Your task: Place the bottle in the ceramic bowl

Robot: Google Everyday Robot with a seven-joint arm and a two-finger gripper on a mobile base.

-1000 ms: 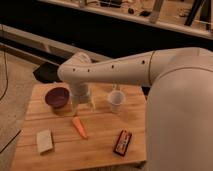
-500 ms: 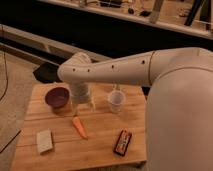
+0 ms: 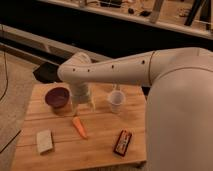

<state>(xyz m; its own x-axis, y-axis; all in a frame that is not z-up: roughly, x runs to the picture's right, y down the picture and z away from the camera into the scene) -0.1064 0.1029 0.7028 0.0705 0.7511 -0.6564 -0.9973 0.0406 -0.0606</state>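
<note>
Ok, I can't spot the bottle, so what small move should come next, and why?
Probably ease the pincer straight down a little. It hangs between the ceramic bowl and the cup, the bottle may be hidden beneath it, and the bowl looks empty.

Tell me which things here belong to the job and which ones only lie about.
Job: bowl; gripper, well above the table just right of the bowl; bottle, which I cannot make out.
Lying about: cup; carrot; pale block; snack bar.
</note>
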